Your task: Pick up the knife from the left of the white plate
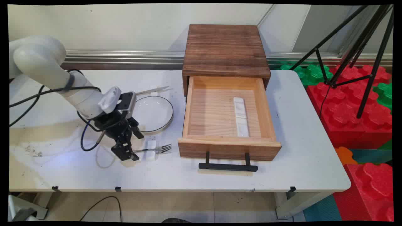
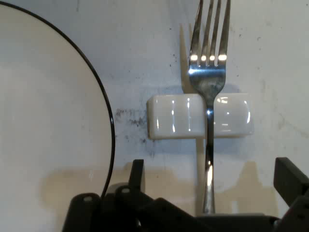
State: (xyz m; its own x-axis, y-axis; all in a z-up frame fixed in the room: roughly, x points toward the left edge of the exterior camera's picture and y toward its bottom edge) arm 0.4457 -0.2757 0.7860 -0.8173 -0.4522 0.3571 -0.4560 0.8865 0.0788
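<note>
The black gripper hangs low over the white table, jaws spread apart and empty, straddling the handle of a silver fork. The fork lies across a small white cutlery rest, tines pointing away from the fingers. A white black-rimmed plate sits just beside it; an open wooden drawer stands farther right

text: none legible | labels: none | brands: none | numbers: none | signs: none
</note>
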